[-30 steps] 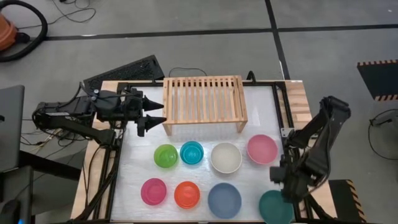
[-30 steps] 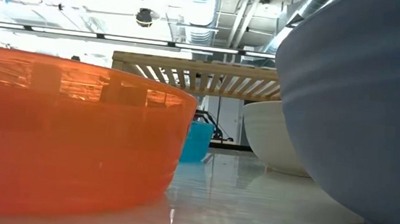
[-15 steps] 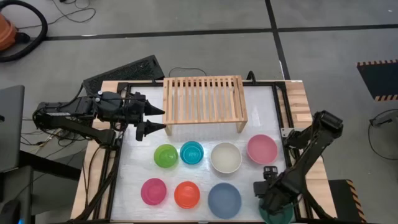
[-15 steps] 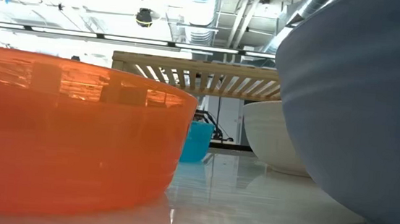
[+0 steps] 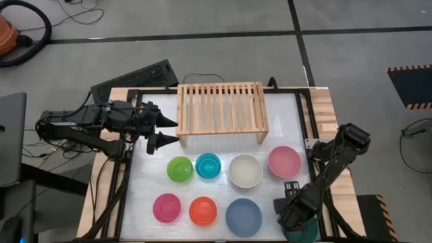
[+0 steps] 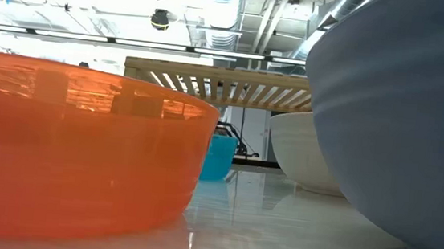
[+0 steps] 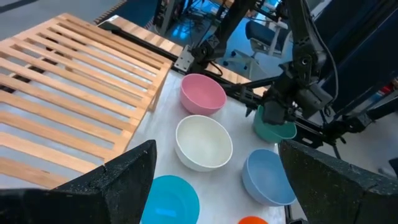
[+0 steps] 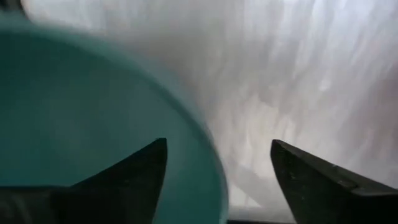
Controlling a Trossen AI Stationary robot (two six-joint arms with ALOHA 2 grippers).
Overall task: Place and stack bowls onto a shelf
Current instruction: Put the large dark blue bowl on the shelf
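Note:
The light-wood shelf (image 5: 221, 106) stands at the table's far middle. In front of it, resting on their bases in two rows, are the green (image 5: 180, 169), cyan (image 5: 208, 165), cream (image 5: 245, 171), pink (image 5: 284, 161), magenta (image 5: 167, 207), orange (image 5: 203, 211) and slate blue (image 5: 244, 217) bowls. The teal green bowl (image 5: 302, 233) sits at the near right corner. My right gripper (image 8: 217, 144) points down over it, open, with one finger inside the bowl's rim (image 8: 208, 155) and one outside; I see no touch. My left gripper (image 5: 177, 131) hovers open beside the shelf's left end.
A black frame rail (image 5: 305, 115) runs along the table's right side, close to my right arm. The bowls stand close together in their rows. White table surface (image 5: 148, 182) lies bare left of the green bowl. The low view shows the orange bowl (image 6: 75, 144) and the slate blue bowl (image 6: 400, 116) close up.
My right gripper has come down and toward the near edge, slightly leftward, onto the teal green bowl, so that it now covers most of it from above. My left gripper's fingers have swung a little toward the near edge. No bowl has moved.

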